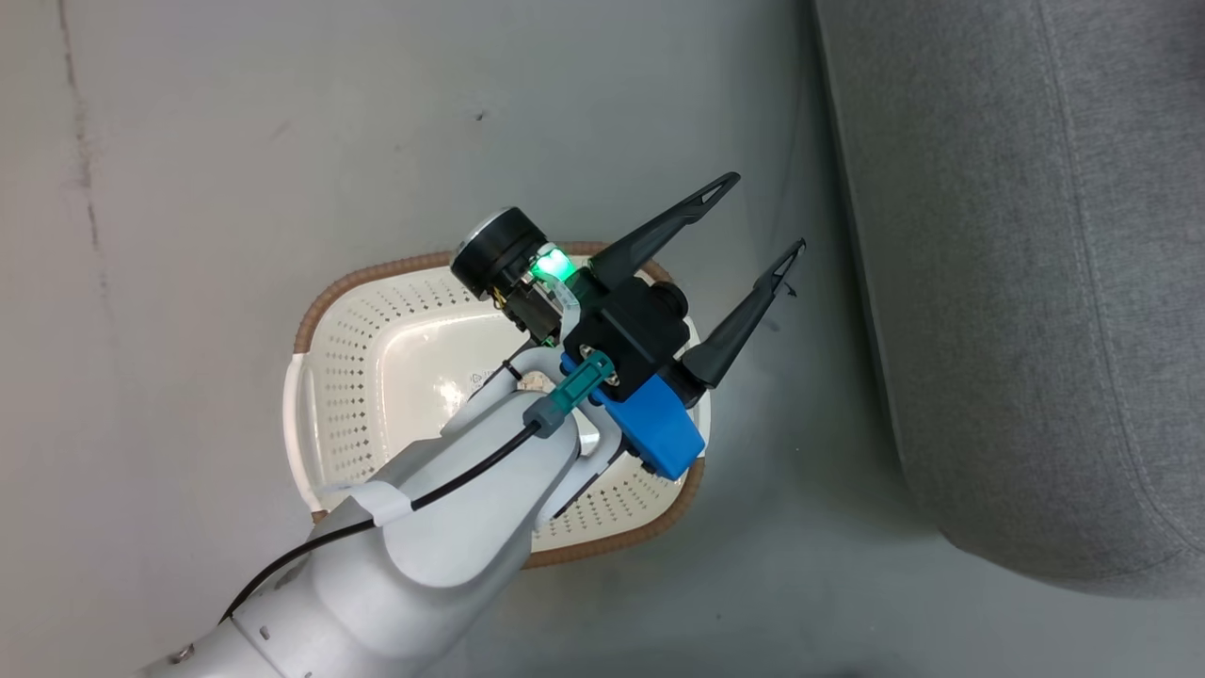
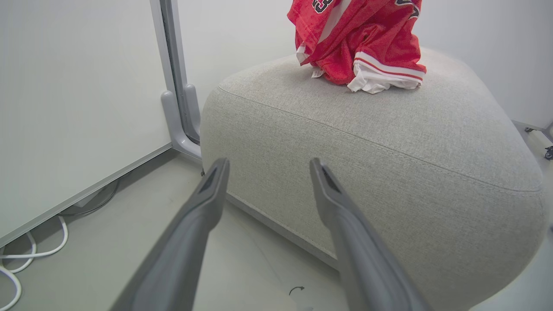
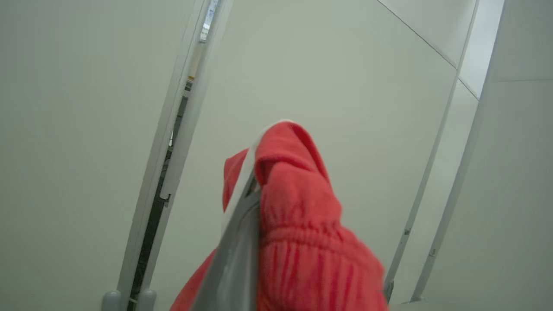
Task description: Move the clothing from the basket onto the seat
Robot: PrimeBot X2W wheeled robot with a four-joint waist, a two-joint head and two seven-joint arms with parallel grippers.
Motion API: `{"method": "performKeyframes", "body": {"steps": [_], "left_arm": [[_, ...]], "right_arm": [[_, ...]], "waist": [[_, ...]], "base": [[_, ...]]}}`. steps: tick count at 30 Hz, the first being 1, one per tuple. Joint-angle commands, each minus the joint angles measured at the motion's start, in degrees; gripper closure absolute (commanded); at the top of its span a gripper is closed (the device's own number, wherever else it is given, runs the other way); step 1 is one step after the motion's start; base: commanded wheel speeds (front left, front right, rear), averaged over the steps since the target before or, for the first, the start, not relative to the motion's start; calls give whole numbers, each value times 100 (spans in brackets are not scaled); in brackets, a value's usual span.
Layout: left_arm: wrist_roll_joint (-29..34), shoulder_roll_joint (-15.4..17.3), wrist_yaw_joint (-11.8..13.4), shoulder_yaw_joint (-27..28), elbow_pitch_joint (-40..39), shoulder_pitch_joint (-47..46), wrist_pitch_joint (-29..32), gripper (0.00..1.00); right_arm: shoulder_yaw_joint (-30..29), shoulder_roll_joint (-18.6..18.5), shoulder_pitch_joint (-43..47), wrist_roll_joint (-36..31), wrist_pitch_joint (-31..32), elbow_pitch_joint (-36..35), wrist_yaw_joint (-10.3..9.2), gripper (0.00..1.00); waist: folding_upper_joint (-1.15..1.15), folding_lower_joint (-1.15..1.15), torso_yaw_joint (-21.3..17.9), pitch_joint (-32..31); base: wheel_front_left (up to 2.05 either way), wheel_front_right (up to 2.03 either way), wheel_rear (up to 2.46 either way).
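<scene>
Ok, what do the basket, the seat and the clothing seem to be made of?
Basket: likely hard cream plastic, slightly glossy, with rows of punched holes; the brown rim band looks ribbed, material unclear.
Seat: light grey woven upholstery, matt, with visible weave and a stitched seam.
Clothing: thin red fabric, probably synthetic, slight sheen, white striped trim, crumpling in soft folds.

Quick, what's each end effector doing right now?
Left end effector: open, empty.
Right end effector: shut on the clothing.

Bare grey floor (image 1: pixel 810 527) runs open between the large light grey woven-fabric seat (image 1: pixel 1017 282) and the cream-white perforated plastic basket (image 1: pixel 358 377). Red shiny clothing (image 2: pixel 367 47) occupies part of the seat's top.
</scene>
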Motion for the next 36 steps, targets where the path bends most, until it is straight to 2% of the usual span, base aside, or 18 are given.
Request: {"method": "performKeyframes", "body": {"steps": [1, 4, 9, 14, 21, 23, 24, 25, 26, 31, 36], "left_arm": [[27, 45, 34, 14, -2, -98, -28, 0], [29, 69, 39, 14, 10, -110, -43, 0], [46, 109, 42, -2, -12, -158, -31, 0], [30, 131, 65, -26, -31, -169, -21, 0], [-11, 160, 84, -52, -25, -189, -10, 0], [-29, 158, 87, -58, -8, -163, -16, 0], [-43, 155, 93, -58, -1, -145, -21, 0], [-57, 158, 98, -56, 11, -122, -27, 0], [-66, 155, 101, -55, 20, -93, -36, 0], [-125, 134, 98, -40, 67, 38, -66, 0], [-217, 103, 110, 18, 108, 279, -91, 0]], "right_arm": [[-89, -52, -39, 57, -2, 172, 1, 100], [-185, -30, 148, -45, -2, 560, 1, 100], [-392, 253, 440, -142, -2, 1188, 2, 100], [-467, 517, 582, -240, -2, 1509, 2, 100], [-500, 957, 246, -741, -3, 2150, 1, 100], [-520, 966, 214, -783, -3, 2210, 1, 100], [-511, 967, 227, -798, -3, 2205, 2, 73], [-512, 978, 278, -794, -3, 2184, 1, 16], [-519, 998, 358, -784, -3, 2177, 1, 0], [-577, 1150, 883, -696, -3, 1923, 1, 0], [-607, 1424, 1923, -527, -2, 1460, 1, 0]], "waist": [[0, -1, -13, 66], [0, -1, -63, 129], [0, -1, -112, 230], [0, -1, -135, 292], [0, -1, -150, 279], [0, -1, -155, 219], [0, -1, -158, 185], [0, -1, -164, 133], [0, -1, -170, 81], [0, -1, -226, -280], [0, -1, -290, -819]], "base": [[0, 0, 0], [0, 0, 0], [0, 0, 0], [0, 0, 0], [0, 0, 0], [0, 0, 0], [0, 0, 0], [0, 0, 0], [0, 0, 0], [0, 0, 0], [0, 0, 0]]}}
